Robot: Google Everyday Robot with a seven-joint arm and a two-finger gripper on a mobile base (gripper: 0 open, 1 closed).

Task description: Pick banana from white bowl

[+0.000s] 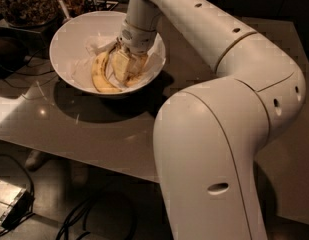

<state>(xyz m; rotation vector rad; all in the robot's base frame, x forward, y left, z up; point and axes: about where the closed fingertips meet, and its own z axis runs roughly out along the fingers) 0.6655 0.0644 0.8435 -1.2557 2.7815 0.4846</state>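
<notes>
The white bowl (69, 31) stands on the table at the upper left of the camera view. Two bananas lie in it. One yellow banana (100, 74) with some brown marks curves along the bowl's left side, free of the gripper. A browner, speckled banana (138, 70) lies to its right, partly hidden under the gripper. My gripper (122, 66) reaches straight down into the bowl over the browner banana, with its fingers closed around it. The arm's wrist covers the back of the bowl.
A dark glass jar of granola (24, 4) stands behind the bowl at the top left. The brown table (94, 129) runs to a front edge below the bowl. My big white arm fills the right half. Cables (84, 219) and a small box (6, 199) lie on the floor.
</notes>
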